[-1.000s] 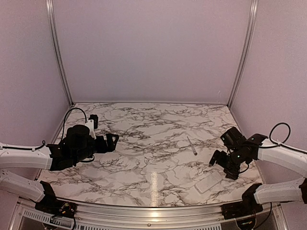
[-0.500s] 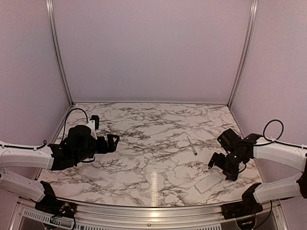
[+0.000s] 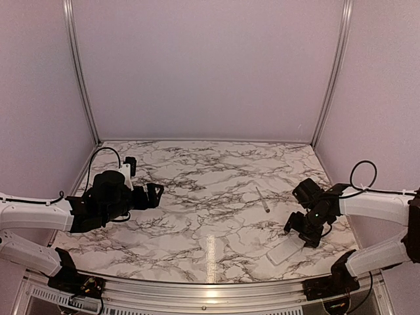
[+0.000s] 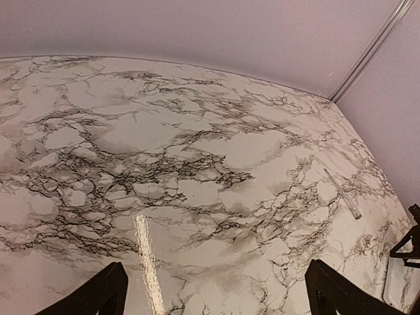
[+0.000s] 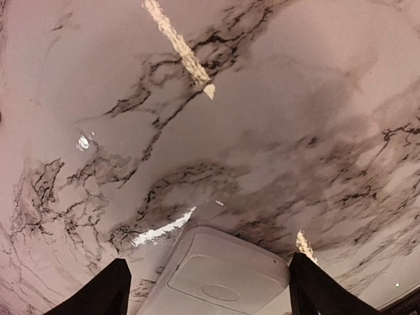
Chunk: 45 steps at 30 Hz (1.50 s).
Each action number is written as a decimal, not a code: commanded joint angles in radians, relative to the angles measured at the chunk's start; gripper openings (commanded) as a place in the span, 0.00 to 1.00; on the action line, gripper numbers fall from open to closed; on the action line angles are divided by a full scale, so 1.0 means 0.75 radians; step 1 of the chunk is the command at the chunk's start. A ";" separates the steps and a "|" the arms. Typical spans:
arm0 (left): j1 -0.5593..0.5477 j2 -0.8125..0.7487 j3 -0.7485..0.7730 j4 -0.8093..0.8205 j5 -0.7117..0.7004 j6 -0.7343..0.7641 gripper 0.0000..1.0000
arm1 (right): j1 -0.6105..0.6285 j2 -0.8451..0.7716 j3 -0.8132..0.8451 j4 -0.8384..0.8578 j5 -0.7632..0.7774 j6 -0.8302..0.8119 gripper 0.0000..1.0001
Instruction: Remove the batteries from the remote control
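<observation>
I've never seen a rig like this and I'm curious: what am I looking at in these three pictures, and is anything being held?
Two robot arms are bolted at the near edge of a marble-patterned table. One camera looks down from above and behind them. The other two sit on the wrists, so black fingertips frame those views. On the table lie a white remote control and a thin pale rod. The left gripper hangs open, away from both. The right gripper is open too, its fingers either side of the remote's end, gripping nothing. No batteries show.
</observation>
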 commanded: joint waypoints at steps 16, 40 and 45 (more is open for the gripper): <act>-0.006 -0.024 0.027 -0.016 -0.041 0.019 0.99 | 0.014 0.133 -0.019 0.061 0.026 -0.024 0.62; -0.007 0.011 0.032 0.019 0.007 0.016 0.99 | 0.014 0.175 0.080 0.249 -0.019 -0.035 0.02; -0.007 0.013 0.029 0.038 0.039 0.016 0.99 | 0.015 0.197 0.096 0.307 -0.068 -0.022 0.00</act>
